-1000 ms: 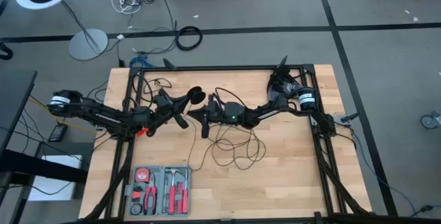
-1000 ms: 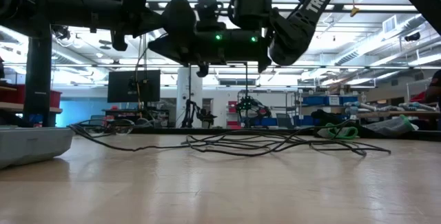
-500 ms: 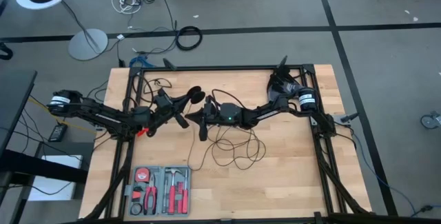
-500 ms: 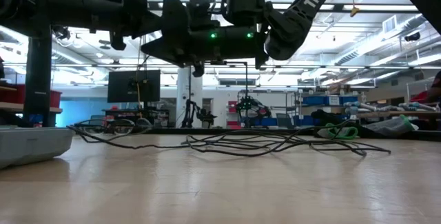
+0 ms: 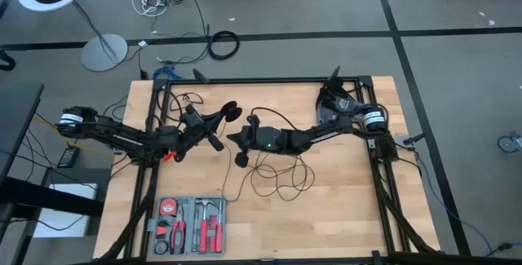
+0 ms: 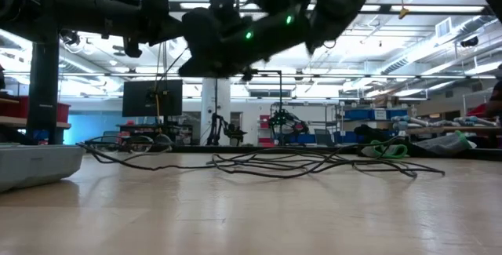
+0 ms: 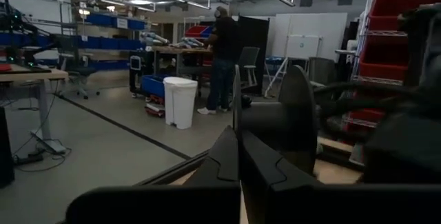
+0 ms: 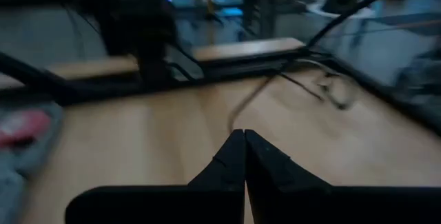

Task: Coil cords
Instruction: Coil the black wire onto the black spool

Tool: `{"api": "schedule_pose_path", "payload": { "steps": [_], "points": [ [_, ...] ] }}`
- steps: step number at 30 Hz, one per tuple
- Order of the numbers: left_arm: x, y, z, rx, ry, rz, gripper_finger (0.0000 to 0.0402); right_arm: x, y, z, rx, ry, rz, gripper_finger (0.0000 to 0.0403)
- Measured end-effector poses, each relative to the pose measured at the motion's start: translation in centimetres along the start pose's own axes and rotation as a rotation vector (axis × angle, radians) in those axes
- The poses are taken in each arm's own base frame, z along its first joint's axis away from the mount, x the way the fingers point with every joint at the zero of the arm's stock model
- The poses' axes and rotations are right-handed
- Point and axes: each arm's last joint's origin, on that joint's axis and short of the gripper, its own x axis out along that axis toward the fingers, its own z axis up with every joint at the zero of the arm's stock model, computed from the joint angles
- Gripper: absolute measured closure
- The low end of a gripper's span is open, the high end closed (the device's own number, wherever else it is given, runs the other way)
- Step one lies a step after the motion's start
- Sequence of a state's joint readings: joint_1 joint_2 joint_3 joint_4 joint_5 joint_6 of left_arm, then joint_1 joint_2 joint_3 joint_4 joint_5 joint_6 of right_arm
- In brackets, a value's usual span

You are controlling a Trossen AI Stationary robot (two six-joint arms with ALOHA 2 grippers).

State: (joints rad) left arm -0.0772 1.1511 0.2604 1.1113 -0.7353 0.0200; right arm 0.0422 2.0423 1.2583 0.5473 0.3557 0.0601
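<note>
Right gripper [image 5: 238, 140] just clenched on cord [image 5: 277, 179] strand, swung toward you; left gripper [image 5: 222, 114] clenched holding spool [image 5: 232, 108]. Continue looping.

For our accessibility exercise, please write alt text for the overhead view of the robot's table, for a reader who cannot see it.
Two dark robot arms meet above the middle of a wooden table, the left gripper holding a small round black spool and the right gripper shut just beside it. A thin black cord lies in loose loops on the wood below them, and a tray of hand tools sits at the near left edge.
</note>
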Motion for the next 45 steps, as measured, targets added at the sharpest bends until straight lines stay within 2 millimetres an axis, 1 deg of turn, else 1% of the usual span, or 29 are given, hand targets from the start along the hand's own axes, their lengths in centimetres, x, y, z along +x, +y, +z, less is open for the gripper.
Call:
{"api": "schedule_pose_path", "payload": {
  "steps": [2,4,6,8,11,14,16,18,20,23,25,27,32,37,40,44,45],
  "points": [
    [0.0,0.0,0.1,-0.005,-0.012,0.005,0.0401,-0.9,0.5,0.5,-0.067,0.037,-0.069,0.0402],
    [0.0,0.0,0.3,0.006,-0.026,0.011,0.0401,-1.5,1.0,0.4,-0.106,0.077,-0.149,0.0402],
    [0.0,0.1,0.6,0.018,-0.048,0.014,0.0401,-1.9,1.2,-0.5,-0.094,0.102,-0.192,0.0403],
    [-0.1,0.1,1.0,0.024,-0.085,0.019,0.0401,-2.2,1.2,-1.8,-0.027,0.09,-0.184,0.0403],
    [-0.2,0.2,1.7,0.034,-0.14,0.025,0.0401,-2.6,0.3,-3.4,0.105,-0.002,-0.075,0.0403],
    [-0.2,0.2,2.2,0.031,-0.181,0.032,0.0401,-3.0,-1.4,-3.1,0.191,-0.169,0.097,0.0403],
    [-0.1,0.1,2.5,0.033,-0.192,0.036,0.0401,-2.9,-2.8,-2.7,0.209,-0.24,0.148,0.0403],
    [0.1,-0.1,2.9,0.026,-0.201,0.037,0.0401,-2.2,-3.6,-2.5,0.214,-0.264,0.154,0.0403],
    [0.4,-0.3,3.2,0.037,-0.2,0.038,0.0401,-0.6,-3.9,-2.9,0.212,-0.257,0.161,0.0403],
    [0.8,-0.7,3.5,0.068,-0.183,0.036,0.0401,1.8,-3.1,-4.2,0.189,-0.227,0.204,0.0403],
    [0.9,-0.8,3.6,0.072,-0.18,0.036,0.0401,2.5,-2.8,-4.7,0.186,-0.22,0.217,0.0401],
    [0.9,-0.8,3.6,0.08,-0.177,0.037,0.0401,2.6,-2.8,-4.4,0.183,-0.239,0.217,0.0396],
    [0.7,-0.9,3.6,0.119,-0.167,0.071,0.0401,2.6,-2.9,-4.3,0.158,-0.247,0.209,0.0368],
    [0.7,-0.9,3.6,0.115,-0.168,0.071,0.0401,2.7,-2.4,-4.4,0.082,-0.233,0.204,0.0313],
    [0.7,-0.9,3.6,0.113,-0.166,0.07,0.0401,3.1,-1.9,-3.2,0.015,-0.254,0.191,0.0274],
    [0.7,-1.0,3.6,0.115,-0.161,0.065,0.0401,3.9,-1.5,-2.3,-0.031,-0.194,0.064,0.0231],
    [0.7,-1.0,3.6,0.114,-0.161,0.064,0.0401,4.1,-1.5,-2.0,-0.03,-0.19,0.054,0.0223]
  ]
}}
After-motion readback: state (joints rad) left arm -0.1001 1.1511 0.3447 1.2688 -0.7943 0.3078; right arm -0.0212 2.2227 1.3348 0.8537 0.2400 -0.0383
